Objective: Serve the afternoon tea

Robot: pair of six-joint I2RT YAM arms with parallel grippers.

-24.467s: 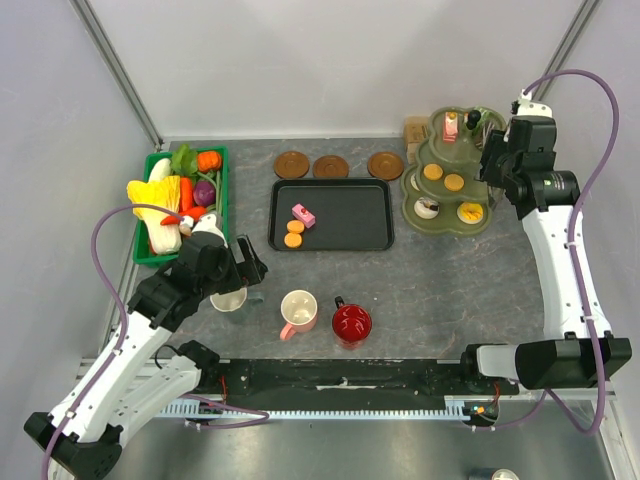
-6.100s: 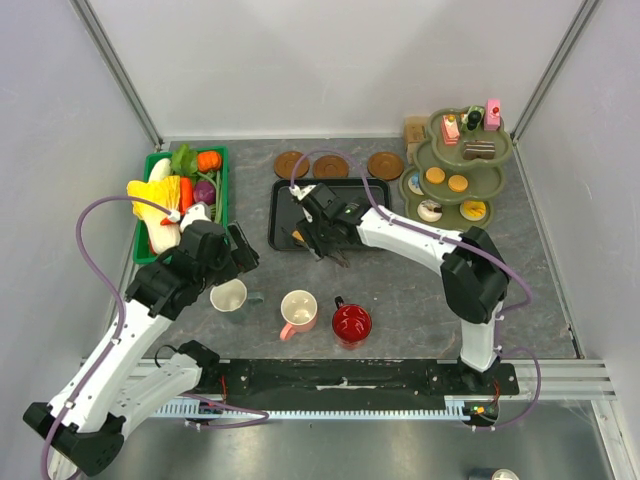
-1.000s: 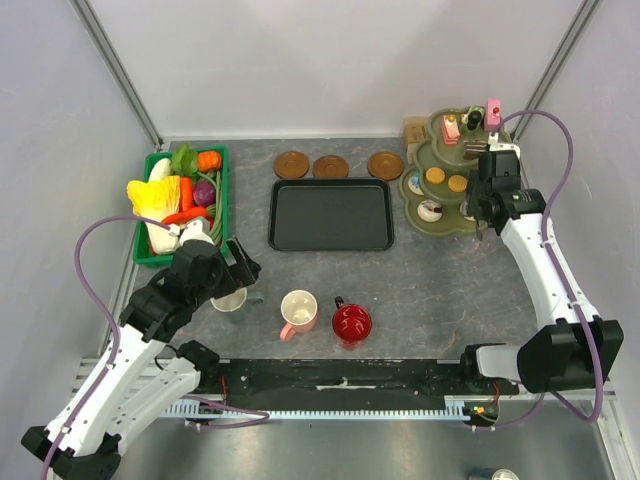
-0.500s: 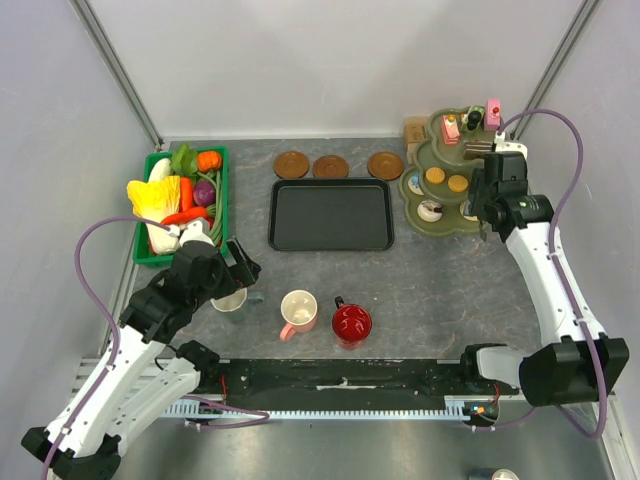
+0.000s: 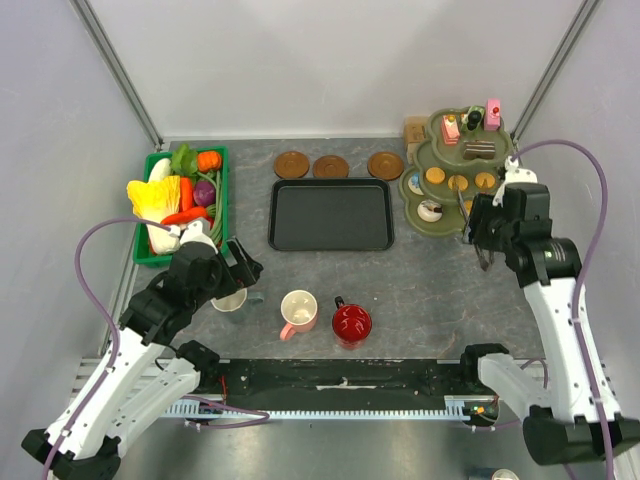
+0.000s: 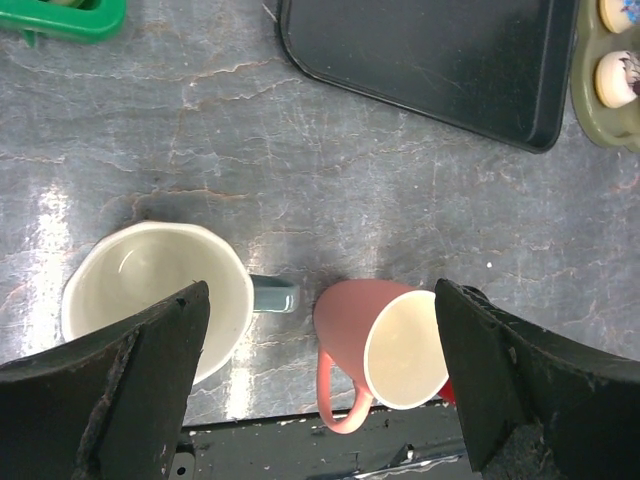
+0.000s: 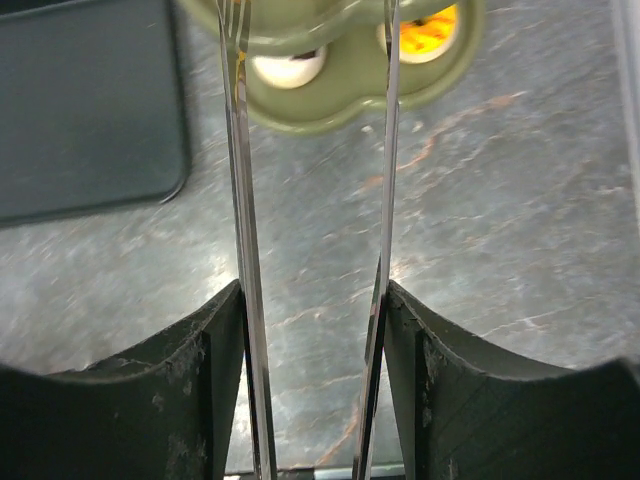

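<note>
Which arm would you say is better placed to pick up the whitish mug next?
Left: the left fingers hover open just above the whitish mug, while the right fingers, far off beside the tiered stand, are holding the metal tongs.

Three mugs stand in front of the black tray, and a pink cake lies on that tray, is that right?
Not quite: the black tray holds nothing, as the top view shows. A pink cake stands on the green tiered stand at the right instead. The whitish mug, the pink mug and the red mug do stand in front of the tray.
</note>
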